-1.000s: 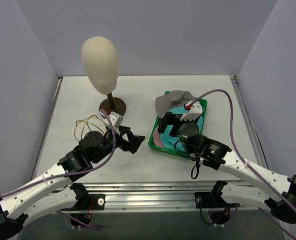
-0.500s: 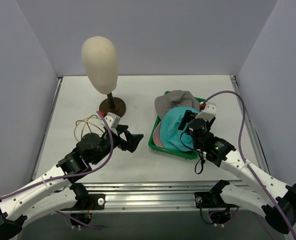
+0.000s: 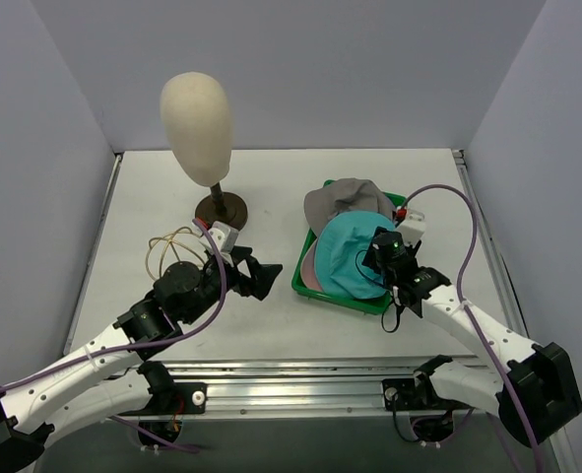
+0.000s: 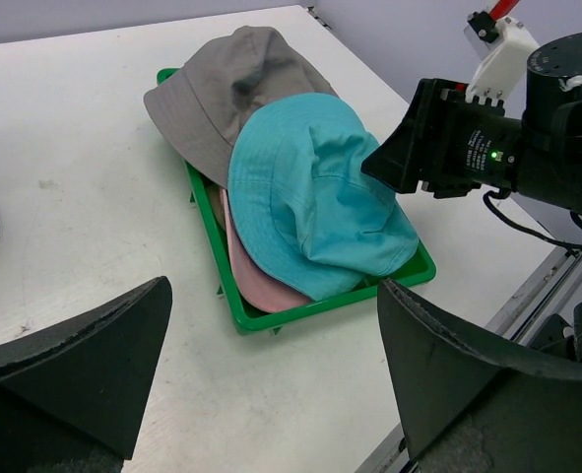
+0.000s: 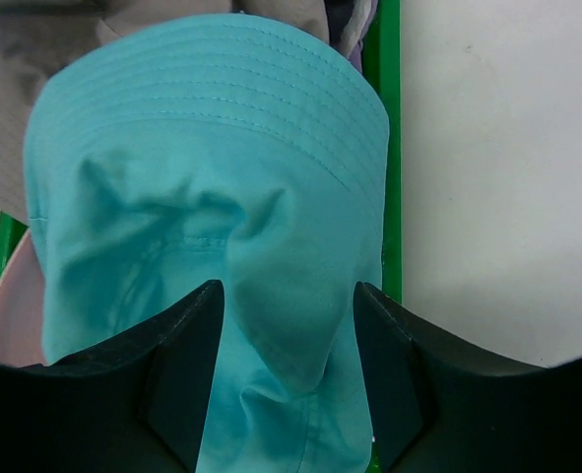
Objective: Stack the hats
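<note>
Three hats lie piled in a green tray [image 3: 303, 283]. A teal cap [image 3: 346, 254] is on top, a grey floppy hat [image 3: 336, 197] is at the back, and a pink cap [image 3: 310, 268] pokes out underneath. My right gripper [image 3: 377, 248] hovers at the teal cap's right side. In the right wrist view its jaws [image 5: 289, 291] stand half apart over a ridge of the teal cap [image 5: 202, 148], and I see no pinch. My left gripper [image 3: 269, 276] is wide open and empty, left of the tray, facing the pile [image 4: 310, 197].
A cream mannequin head [image 3: 196, 113] stands on a brown stand [image 3: 222, 207] at the back left. A loop of thin cable [image 3: 167, 248] lies by the left arm. White table shows to the right of the tray [image 5: 497, 197]. Walls close in the sides and back.
My right gripper has pulled back from over the tray's middle to its right side, leaving the teal cap on the pile, and its jaws have narrowed. The left arm has barely shifted.
</note>
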Robot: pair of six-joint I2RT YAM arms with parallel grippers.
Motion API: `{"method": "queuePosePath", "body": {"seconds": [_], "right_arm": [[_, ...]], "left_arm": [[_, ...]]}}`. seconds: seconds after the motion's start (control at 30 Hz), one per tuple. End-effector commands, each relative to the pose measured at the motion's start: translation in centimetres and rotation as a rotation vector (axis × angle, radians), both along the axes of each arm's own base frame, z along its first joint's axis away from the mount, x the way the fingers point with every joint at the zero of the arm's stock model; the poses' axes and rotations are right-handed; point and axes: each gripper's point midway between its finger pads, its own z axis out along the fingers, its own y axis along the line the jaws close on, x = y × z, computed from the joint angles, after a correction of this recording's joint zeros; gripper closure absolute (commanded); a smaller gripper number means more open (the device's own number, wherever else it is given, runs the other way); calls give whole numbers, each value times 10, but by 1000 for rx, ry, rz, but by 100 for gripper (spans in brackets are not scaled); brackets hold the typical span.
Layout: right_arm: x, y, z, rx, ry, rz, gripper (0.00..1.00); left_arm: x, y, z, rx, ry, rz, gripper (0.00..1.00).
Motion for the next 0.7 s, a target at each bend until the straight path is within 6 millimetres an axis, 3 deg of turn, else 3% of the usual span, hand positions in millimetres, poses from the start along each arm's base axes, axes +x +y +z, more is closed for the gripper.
{"method": "queuePosePath", "body": {"seconds": [0.0,0.23,0.33,0.37,0.47,0.5,0.53,0.67], "right_arm": [[7,2,-8,36,3,3,50],[14,5,-13,34,12,17,63],[17,4,-3,25,-8,23,84],[19,5,8,31,-32,27,100],[19,3,31,11,-55,39,100],[23,6,50,22,-85,54,100],[19,5,53,6,-62,64,100],[18,16,102,21,-127,156,100]], "left_arm": [[4,1,15,-39,-51,15,6],[6,-1,13,-35,-49,15,6],[8,-1,11,-25,-45,24,5],[9,-1,10,-23,-44,25,5],[11,-6,7,-20,-30,24,0],[12,-7,7,-17,-23,25,0],[13,-9,13,-20,-19,22,7],[19,-25,15,1,29,2,13]]}}
